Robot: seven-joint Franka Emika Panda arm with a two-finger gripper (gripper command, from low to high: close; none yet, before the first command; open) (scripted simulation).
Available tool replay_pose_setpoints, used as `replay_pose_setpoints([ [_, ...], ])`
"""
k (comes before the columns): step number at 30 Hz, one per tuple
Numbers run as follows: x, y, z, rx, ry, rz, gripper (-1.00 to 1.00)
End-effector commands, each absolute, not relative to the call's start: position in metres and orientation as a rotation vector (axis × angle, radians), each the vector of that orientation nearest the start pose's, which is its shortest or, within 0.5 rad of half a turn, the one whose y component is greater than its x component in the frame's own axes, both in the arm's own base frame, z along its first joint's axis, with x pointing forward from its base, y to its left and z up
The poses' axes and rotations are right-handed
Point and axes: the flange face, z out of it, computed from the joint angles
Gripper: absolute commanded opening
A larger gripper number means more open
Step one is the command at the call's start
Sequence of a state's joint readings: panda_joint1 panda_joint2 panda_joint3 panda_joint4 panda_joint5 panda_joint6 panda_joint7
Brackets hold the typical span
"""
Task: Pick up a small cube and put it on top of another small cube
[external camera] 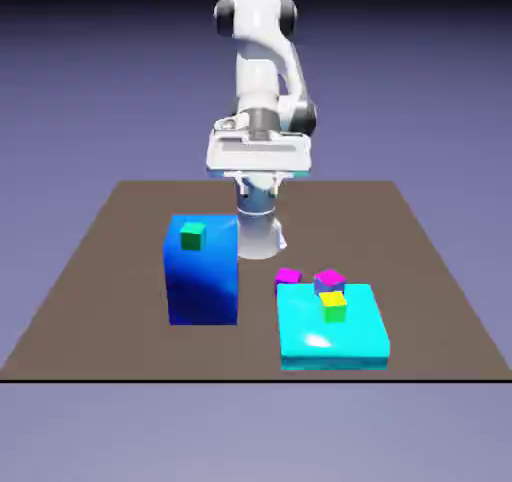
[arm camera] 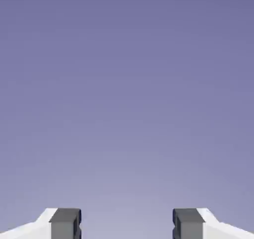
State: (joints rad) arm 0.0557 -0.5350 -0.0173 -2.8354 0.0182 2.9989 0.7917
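Observation:
A small green cube (external camera: 192, 235) sits on top of a tall blue block (external camera: 203, 280). A small yellow-green cube (external camera: 333, 306) rests on a flat cyan block (external camera: 335, 338). On that block's far edge is a magenta-topped blue cube (external camera: 329, 281), and behind the block is a magenta cube (external camera: 288, 276). My gripper (external camera: 258, 173) hangs high above the table, behind all the cubes and well apart from them. In the hand view the gripper (arm camera: 126, 224) is open, its grey fingertips (arm camera: 65, 223) set wide apart with only the backdrop between them. No cube shows in that view.
The brown table (external camera: 120, 270) carries both large blocks near its front. The blue block stands tall at the exterior view's left, the low cyan one at its right. The arm's base (external camera: 258, 232) rises behind them.

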Motion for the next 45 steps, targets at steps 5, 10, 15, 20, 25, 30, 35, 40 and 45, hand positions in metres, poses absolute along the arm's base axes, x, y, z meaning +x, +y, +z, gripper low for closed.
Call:
replay_pose_setpoints([
  [5,0.35,0.05,0.305,-2.595,1.315,-0.293,0.0],
  [10,0.274,0.073,0.207,-2.671,1.646,0.255,0.0],
  [15,0.263,0.075,0.18,-2.675,1.69,0.324,0.0],
  [20,0.26,0.077,0.15,-2.674,1.689,0.322,0.0],
  [25,0.252,0.078,0.128,-2.68,1.694,0.322,-1.0],
  [30,0.26,0.077,0.152,-2.674,1.689,0.322,-1.0],
  [35,0.263,0.075,0.182,-2.676,1.69,0.324,-1.0],
  [40,0.275,0.076,0.201,-2.717,1.635,0.284,-1.0],
  [45,0.329,0.095,0.245,-2.699,1.602,0.303,-1.0],
])
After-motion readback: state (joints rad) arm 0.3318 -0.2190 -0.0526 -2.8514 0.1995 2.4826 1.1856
